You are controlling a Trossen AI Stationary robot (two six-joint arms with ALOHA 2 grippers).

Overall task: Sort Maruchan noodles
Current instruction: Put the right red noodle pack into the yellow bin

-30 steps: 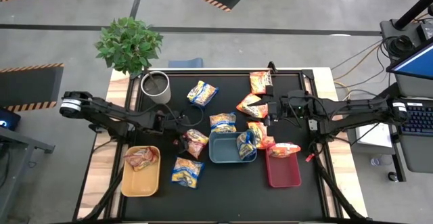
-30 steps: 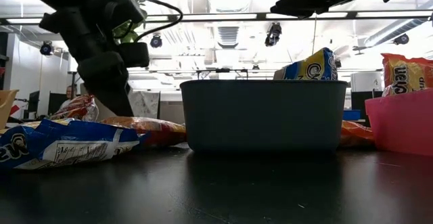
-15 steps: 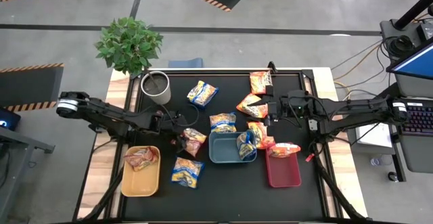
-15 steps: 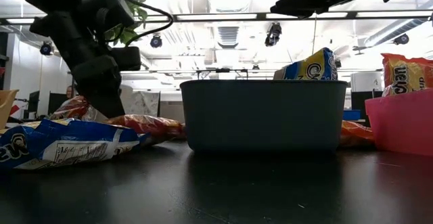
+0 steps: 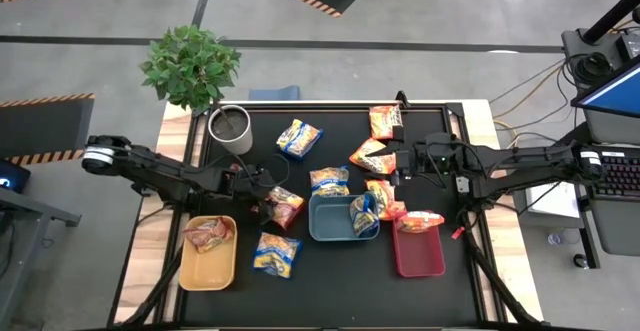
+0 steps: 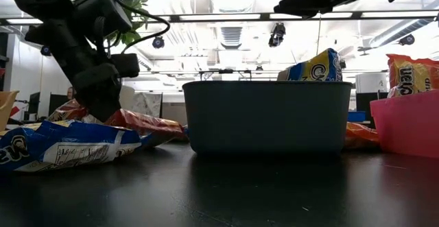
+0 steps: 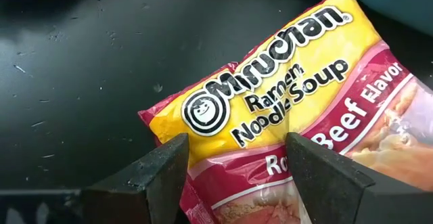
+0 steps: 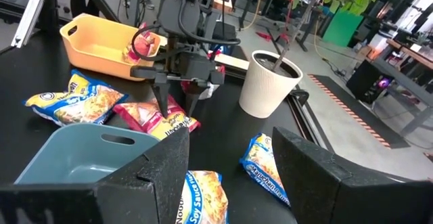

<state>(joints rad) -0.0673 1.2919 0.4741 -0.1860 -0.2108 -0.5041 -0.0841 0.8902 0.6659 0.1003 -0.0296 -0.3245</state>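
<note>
A red-and-yellow Maruchan beef packet lies flat on the black table, left of the blue tray. My left gripper slants down over it, open, with one finger on each side of its yellow end. It also shows in the high view as my left gripper. My right gripper hangs open and high over the right half of the table, holding nothing. Other packets lie loose: blue-and-yellow ones and orange ones. My left gripper comes at the beef packet from above, slanting down from the table's left side. Its two fingers stand astride the packet's yellow end. I cannot tell whether the tips touch the wrapper. The packet lies on the table.
The yellow tray holds a red packet, the blue tray a blue-and-yellow one, the red tray an orange one. A white pot with a plant stands at the far left. A blue-and-yellow packet lies near the front.
My left gripper has sunk toward the beef packet and drawn slightly toward the table's left edge, rolling a little as it went.
</note>
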